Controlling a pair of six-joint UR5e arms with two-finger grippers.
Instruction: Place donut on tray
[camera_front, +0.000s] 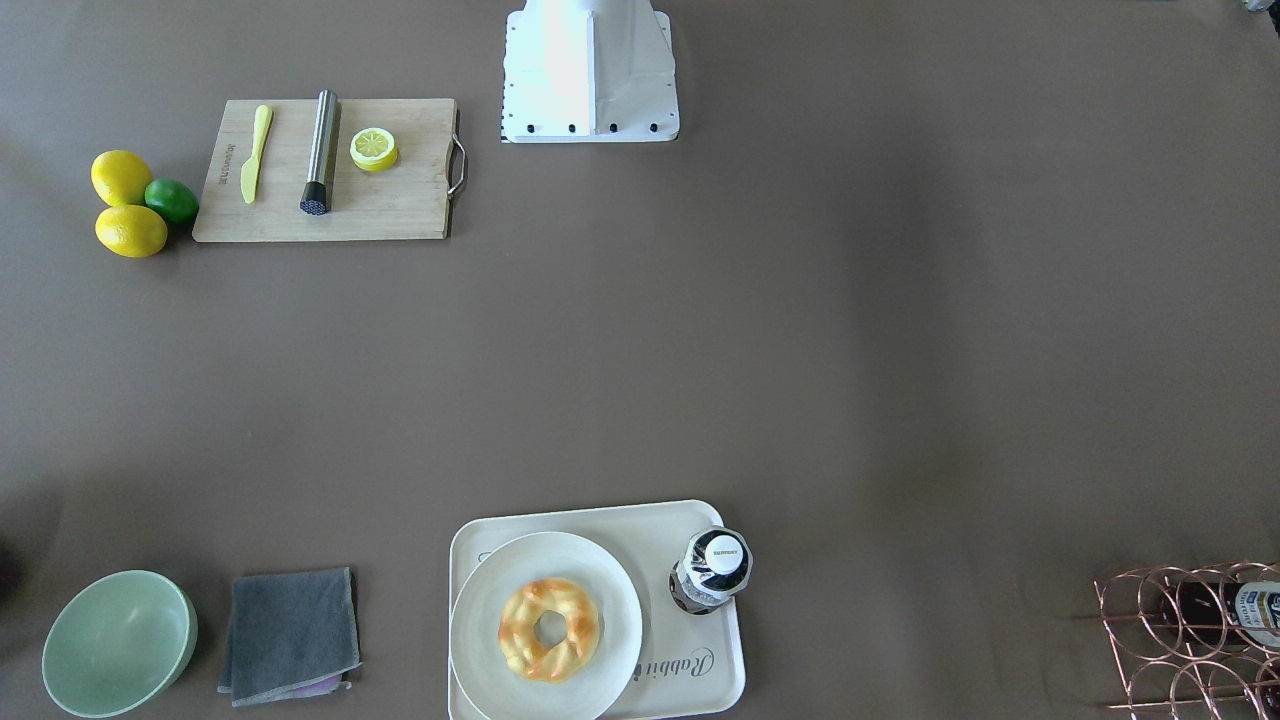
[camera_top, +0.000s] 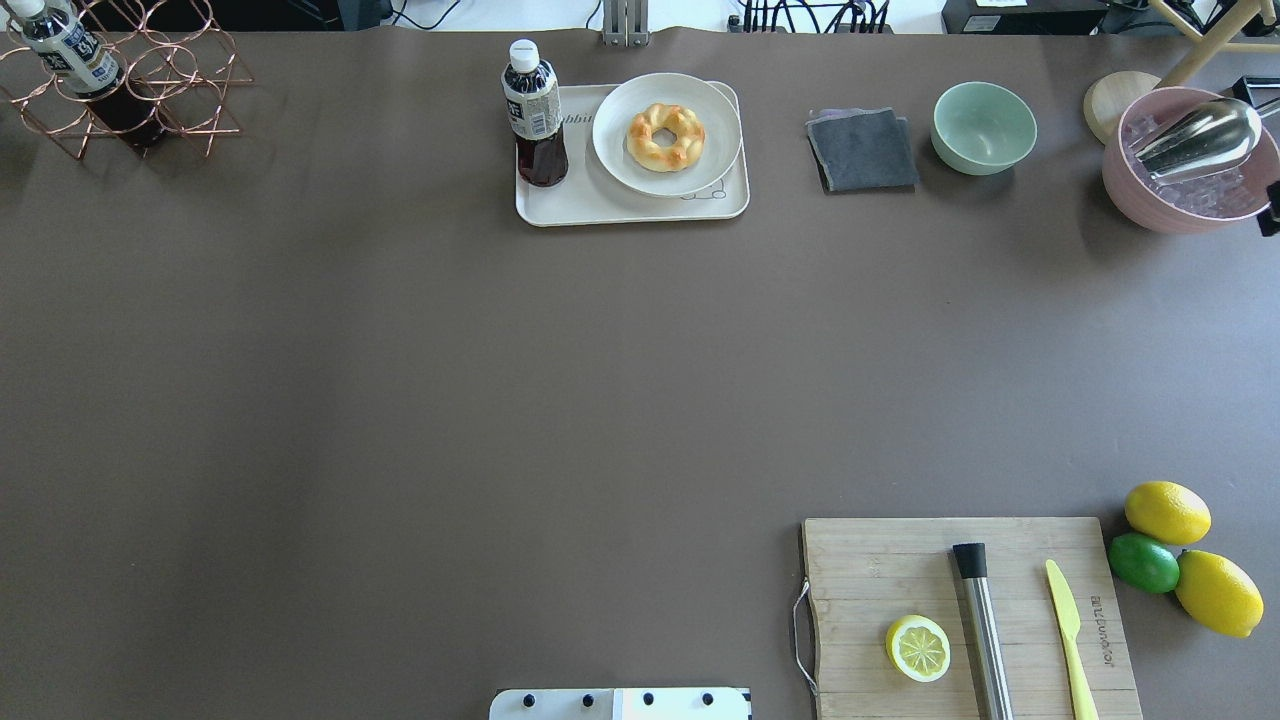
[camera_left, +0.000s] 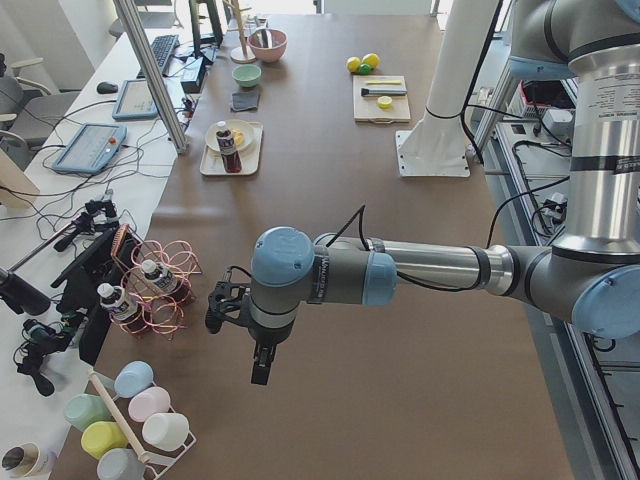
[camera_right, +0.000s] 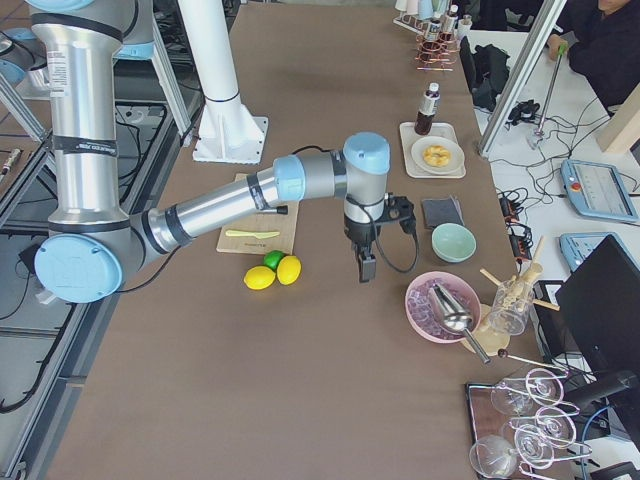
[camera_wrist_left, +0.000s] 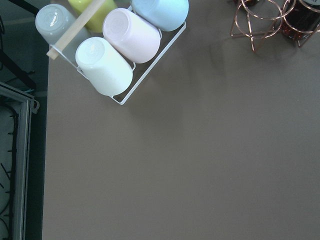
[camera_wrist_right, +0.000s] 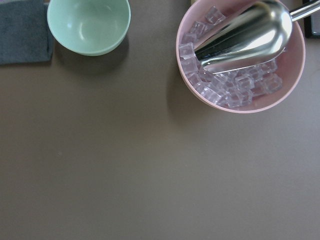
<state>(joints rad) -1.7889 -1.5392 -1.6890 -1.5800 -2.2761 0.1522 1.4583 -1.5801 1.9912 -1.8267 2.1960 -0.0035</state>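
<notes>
The donut is golden-yellow with orange-brown patches. It lies on a round white plate that sits on the cream-white tray. It also shows in the overhead view, on the tray at the far middle of the table. A dark drink bottle stands on the same tray. My left gripper hangs over the table's left end, far from the tray. My right gripper hangs near the right end. Both show only in side views, so I cannot tell if they are open or shut.
A wooden cutting board holds a lemon slice, a steel rod and a yellow knife. Lemons and a lime lie beside it. A grey cloth, green bowl, pink ice bowl and copper rack line the far edge.
</notes>
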